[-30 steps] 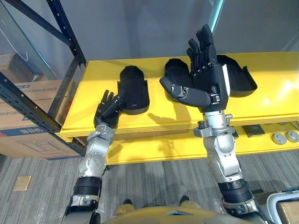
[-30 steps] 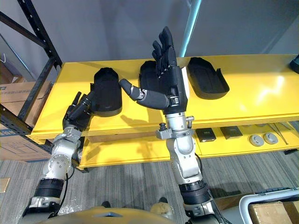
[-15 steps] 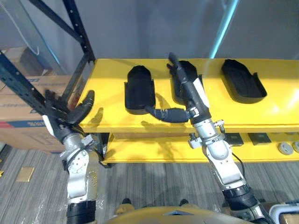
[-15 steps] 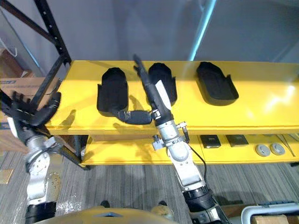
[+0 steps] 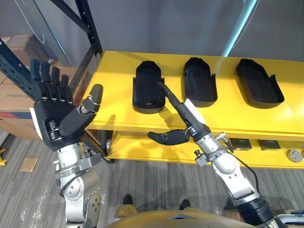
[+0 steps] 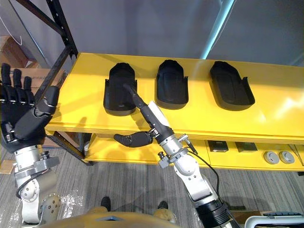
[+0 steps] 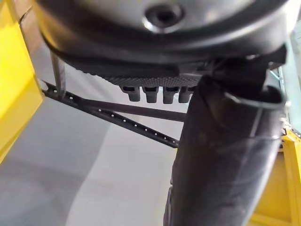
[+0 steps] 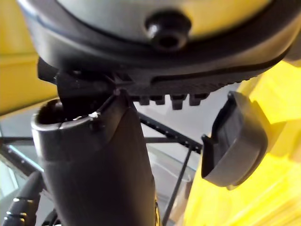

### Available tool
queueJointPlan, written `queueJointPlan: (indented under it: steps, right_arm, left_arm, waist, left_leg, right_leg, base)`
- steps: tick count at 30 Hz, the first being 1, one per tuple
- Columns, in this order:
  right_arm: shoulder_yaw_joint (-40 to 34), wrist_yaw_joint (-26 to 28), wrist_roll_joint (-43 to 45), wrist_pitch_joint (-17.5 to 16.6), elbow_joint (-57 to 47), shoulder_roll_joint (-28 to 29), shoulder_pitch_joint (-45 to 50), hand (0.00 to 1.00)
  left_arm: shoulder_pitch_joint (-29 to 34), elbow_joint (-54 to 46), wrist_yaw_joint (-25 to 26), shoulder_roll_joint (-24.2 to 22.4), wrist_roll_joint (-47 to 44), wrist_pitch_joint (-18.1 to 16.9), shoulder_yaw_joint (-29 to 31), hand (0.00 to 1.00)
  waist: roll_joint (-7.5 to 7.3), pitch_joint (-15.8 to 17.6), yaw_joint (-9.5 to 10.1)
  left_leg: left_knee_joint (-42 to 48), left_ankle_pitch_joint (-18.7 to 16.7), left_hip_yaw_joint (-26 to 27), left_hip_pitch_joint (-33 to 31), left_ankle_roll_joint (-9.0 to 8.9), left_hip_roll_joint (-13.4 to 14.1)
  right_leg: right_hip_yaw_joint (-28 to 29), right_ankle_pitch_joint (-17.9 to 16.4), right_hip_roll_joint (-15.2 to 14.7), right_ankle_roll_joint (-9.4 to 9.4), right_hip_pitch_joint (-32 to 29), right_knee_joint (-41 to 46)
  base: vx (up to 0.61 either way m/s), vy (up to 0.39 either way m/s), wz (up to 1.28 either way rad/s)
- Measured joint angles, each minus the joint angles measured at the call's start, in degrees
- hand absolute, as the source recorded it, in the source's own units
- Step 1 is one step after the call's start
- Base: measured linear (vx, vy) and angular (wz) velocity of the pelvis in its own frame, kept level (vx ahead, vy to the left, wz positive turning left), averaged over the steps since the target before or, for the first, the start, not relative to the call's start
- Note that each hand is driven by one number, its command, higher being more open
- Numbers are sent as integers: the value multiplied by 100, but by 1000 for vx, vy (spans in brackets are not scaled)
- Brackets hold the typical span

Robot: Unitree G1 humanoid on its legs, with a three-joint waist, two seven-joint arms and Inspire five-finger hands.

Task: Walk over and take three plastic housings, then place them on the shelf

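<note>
On yellow shelf [image 5: 114, 80], in a row: left housing [image 5: 148, 90], middle housing [image 5: 199, 80], right housing [image 5: 259, 89]. At 9 o'clock, left hand [image 5: 57, 116] raised, fingers spread, empty. At 6 o'clock, right hand [image 5: 189, 116] straight-fingered, empty, tips by left housing.

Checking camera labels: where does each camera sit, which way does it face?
Left eye view: on the head, looking down at the yellow shelf with left housing, middle housing, right housing; left hand raised, right hand stretched toward the left housing.
Right eye view: head too, same scene, both hands.
Left wrist view: left wrist, facing the black rack brace and wall; own fingers, thumb.
Right wrist view: right wrist, facing probably the left housing on the shelf; own thumb.
Shared: both eye views share everything.
</note>
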Motion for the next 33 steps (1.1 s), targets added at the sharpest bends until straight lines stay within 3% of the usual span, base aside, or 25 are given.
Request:
queueJointPlan:
  steps: [7,15,25,33]
  right_arm:
    - [153,-1055,-384,176,915,152,-930,100]
    - [141,-1673,-649,502,1727,540,-1741,100]
    - [89,-1876,-1077,586,2495,635,-2583,100]
    - [89,-1868,-1076,579,3162,642,-3011,100]
  left_arm:
    - [-180,0,-152,94,-234,-142,-389,100]
    - [-317,4,-244,93,-405,-144,-783,100]
    - [-328,34,-444,86,-734,-139,-872,100]
    - [-328,34,-649,73,-933,-137,-862,100]
  waist:
    - [43,327,109]
    - [130,576,220]
    - [232,898,288]
    - [237,947,361]
  left_leg:
    - [-17,148,-160,-199,6,1]
    - [5,199,-224,-282,8,0]
    - [2,317,-440,-303,-2,4]
    - [-5,400,-542,-390,-1,-2]
  right_leg:
    - [-115,-52,-21,-67,-188,198]
    - [-139,-128,-58,-88,-312,396]
    - [-290,-225,-91,-121,-327,611]
    - [-408,-269,-128,-122,-381,733]
  base:
    - [-24,-7,11]
    - [-15,-5,3]
    - [-23,-14,8]
    - [-33,-21,8]
